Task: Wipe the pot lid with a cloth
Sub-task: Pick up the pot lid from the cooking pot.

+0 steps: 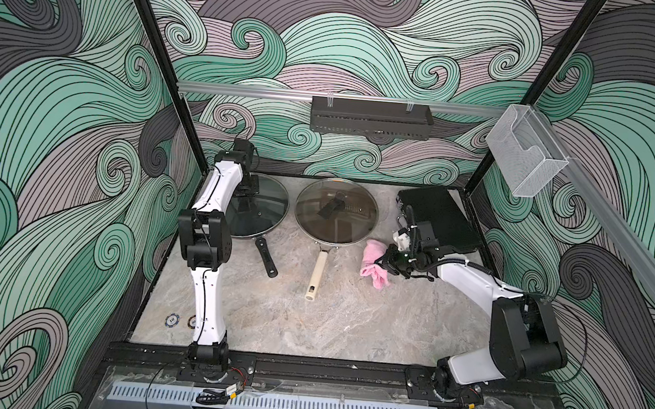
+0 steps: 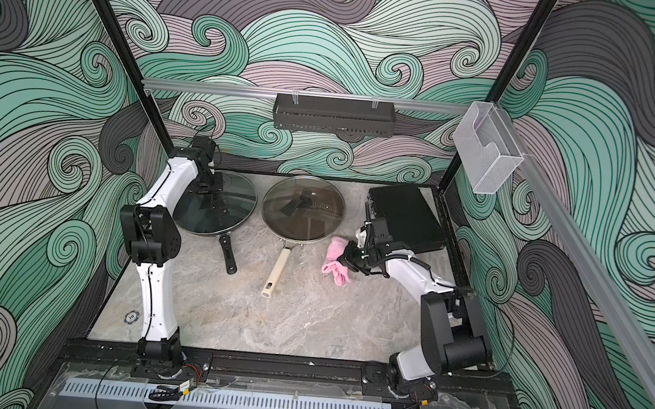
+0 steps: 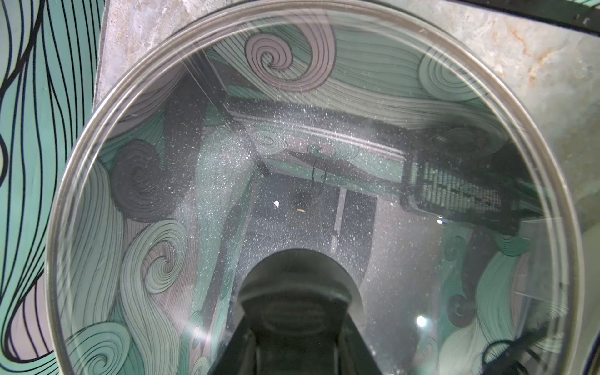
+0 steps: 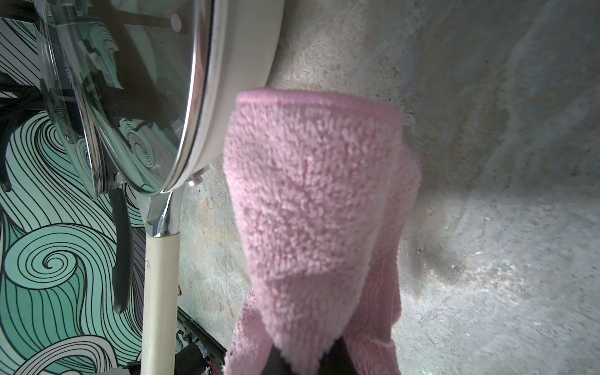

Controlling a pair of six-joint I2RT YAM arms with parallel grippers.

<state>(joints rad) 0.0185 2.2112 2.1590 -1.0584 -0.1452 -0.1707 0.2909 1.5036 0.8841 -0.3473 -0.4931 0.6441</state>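
Observation:
A glass pot lid (image 1: 268, 205) (image 2: 234, 202) (image 3: 324, 130) covers the black pan at the back left. My left gripper (image 1: 247, 197) (image 2: 208, 194) (image 3: 297, 324) is shut on its black handle (image 3: 297, 292). The glass is dusted with fine white specks. The pink fluffy cloth (image 1: 373, 263) (image 2: 335, 260) (image 4: 311, 201) is bunched in my right gripper (image 1: 383, 262) (image 2: 343, 259) (image 4: 305, 360), which is shut on it low over the table. It hangs just right of a cream-handled pan (image 1: 317, 270) (image 4: 159, 292) with its own glass lid (image 1: 335, 210) (image 2: 303, 207) (image 4: 146, 97).
A black case (image 1: 440, 218) lies at the back right, close behind my right wrist. A black rack (image 1: 370, 118) hangs on the rear rail and a clear bin (image 1: 525, 153) on the right rail. Poker chips (image 1: 173, 320) lie by the left arm's base.

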